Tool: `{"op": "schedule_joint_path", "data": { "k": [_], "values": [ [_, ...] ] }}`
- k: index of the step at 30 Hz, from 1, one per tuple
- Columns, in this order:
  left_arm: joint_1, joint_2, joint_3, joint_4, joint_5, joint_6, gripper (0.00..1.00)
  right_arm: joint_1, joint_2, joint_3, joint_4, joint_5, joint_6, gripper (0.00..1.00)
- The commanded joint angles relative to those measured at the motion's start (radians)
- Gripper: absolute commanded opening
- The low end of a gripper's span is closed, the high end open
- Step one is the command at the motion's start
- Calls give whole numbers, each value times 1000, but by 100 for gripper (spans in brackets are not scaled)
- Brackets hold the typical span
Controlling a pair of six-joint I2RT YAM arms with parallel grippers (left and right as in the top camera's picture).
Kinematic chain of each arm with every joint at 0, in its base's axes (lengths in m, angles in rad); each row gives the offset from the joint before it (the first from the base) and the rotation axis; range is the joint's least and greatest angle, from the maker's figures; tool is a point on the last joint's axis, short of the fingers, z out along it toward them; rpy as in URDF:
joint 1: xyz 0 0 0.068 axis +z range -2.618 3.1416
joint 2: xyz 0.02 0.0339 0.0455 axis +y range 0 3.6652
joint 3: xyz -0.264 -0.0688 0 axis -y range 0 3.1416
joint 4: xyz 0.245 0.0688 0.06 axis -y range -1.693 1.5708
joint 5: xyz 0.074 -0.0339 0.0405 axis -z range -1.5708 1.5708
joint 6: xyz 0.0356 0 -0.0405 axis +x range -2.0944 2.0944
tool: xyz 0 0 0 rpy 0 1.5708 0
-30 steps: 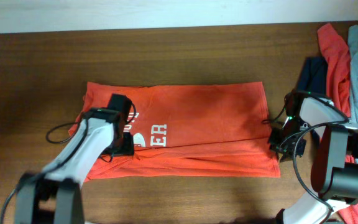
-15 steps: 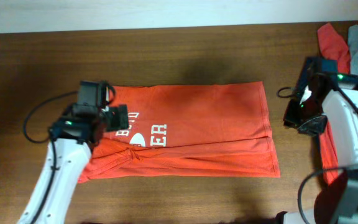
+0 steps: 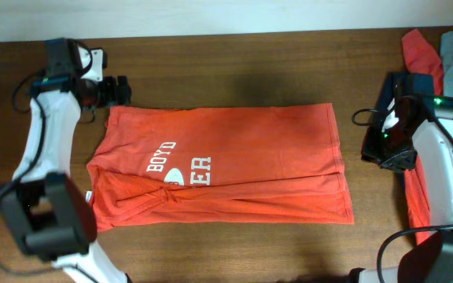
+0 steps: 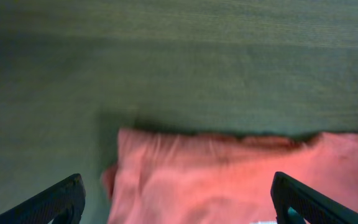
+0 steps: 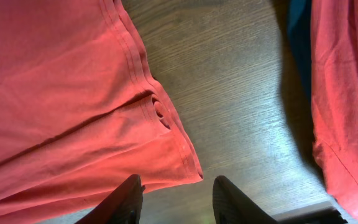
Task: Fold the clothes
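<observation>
The likeliest slip is a pinch that catches only one layer. The orange-red T-shirt (image 3: pixel 234 169) lies doubled lengthwise on the wooden table (image 3: pixel 226 71), and at the hem just ahead and to the left of the right gripper (image 5: pixel 178 186) the layers part in a small pucker (image 5: pixel 157 112). A grab there could lift the top sheet alone and drag the fold open. That gripper's fingers stand partly apart with nothing between them. The left gripper (image 4: pixel 178 186) is spread wide and empty, with the shirt's corner (image 4: pixel 126 143) just ahead of it and bare wood beyond. Closing slightly too far forward would catch nothing. To the right of the right fingers a red garment (image 5: pixel 347 93) and navy cloth (image 5: pixel 297 37) from the waiting pile (image 3: pixel 439 71) lie close, so a sideways swing could snag them.
</observation>
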Motion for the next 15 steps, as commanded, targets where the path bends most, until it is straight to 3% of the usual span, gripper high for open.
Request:
{"op": "schedule_joint_path", "data": {
  "k": [1, 11, 13, 14, 15],
  "values": [
    [0, 135, 95, -3, 67, 44, 95, -8, -16, 14, -1, -2, -10, 42],
    [0, 303, 139, 0, 84, 45, 89, -8, -16, 14, 0, -1, -10, 42],
    [0, 304, 139, 0, 99, 44, 77, -8, -16, 14, 3, -1, -10, 42],
    [0, 304, 139, -1, 107, 44, 68, -8, -16, 14, 5, -1, -10, 42],
    [0, 303, 139, -3, 116, 44, 50, -8, -16, 14, 7, -1, -10, 42]
  ]
}}
